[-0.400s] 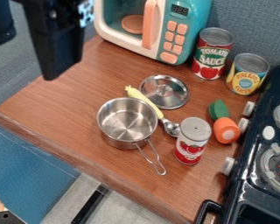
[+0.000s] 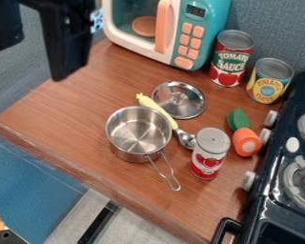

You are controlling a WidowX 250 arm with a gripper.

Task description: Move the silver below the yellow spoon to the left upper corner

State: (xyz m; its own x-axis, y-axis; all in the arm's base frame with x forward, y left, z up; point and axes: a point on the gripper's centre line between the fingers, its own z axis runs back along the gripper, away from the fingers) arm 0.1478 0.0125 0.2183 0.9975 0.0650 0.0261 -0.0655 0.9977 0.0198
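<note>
Pot (image 2: 126,155), silver: which way from the tool (image 2: 27,62)?

Down and to the right, on the worktop (image 2: 72,109), beside the yellow spoon (image 2: 163,110), with the handle (image 2: 176,188) pointing away, lower right.

And the tool's state?

Spread apart, high at upper left. Probably best to go down-right, grasp, then return up-left.

Labels?

Tomatoes pictured on the nearest can (image 2: 207,162).

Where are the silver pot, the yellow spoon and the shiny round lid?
Silver pot (image 2: 138,137): camera view, on its inside bottom.
Yellow spoon (image 2: 165,115): camera view, on its handle.
Shiny round lid (image 2: 178,98): camera view, on its middle knob.
</note>
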